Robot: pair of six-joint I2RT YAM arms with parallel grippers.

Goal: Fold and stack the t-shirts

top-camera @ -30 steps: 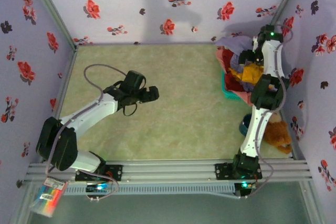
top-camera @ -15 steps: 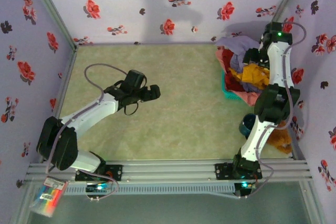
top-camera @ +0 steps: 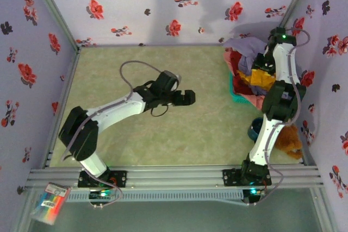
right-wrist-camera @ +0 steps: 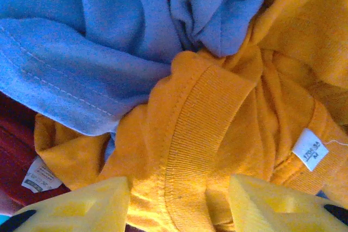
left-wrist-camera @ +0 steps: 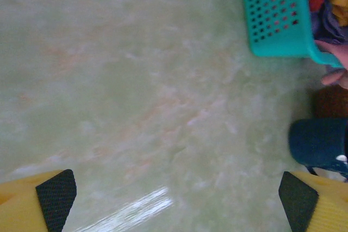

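Observation:
The t-shirts lie heaped in a teal basket (top-camera: 236,95) at the back right: lavender (top-camera: 242,44) on top, orange-yellow (top-camera: 260,77) in the middle, red (top-camera: 234,61) at the left, pink (top-camera: 253,100) hanging over the front rim. My right gripper (top-camera: 263,64) reaches down into the heap. In the right wrist view its jaws (right-wrist-camera: 179,210) stand partly closed astride the ribbed collar of the orange-yellow shirt (right-wrist-camera: 206,129), with cloth filling the gap; lavender cloth (right-wrist-camera: 109,36) lies beyond. My left gripper (top-camera: 190,97) hovers wide open over the bare table middle, with nothing between its pads (left-wrist-camera: 54,199).
A brown teddy bear (top-camera: 288,139) and a dark blue bowl-like object (top-camera: 254,130) sit in front of the basket by the right wall. The left wrist view has the basket's corner (left-wrist-camera: 277,20) and that blue object (left-wrist-camera: 315,142). Flowered walls close in three sides.
My left arm has swung right, toward the table's middle. My right gripper has stayed at the heap and its jaws have narrowed round the orange-yellow collar.

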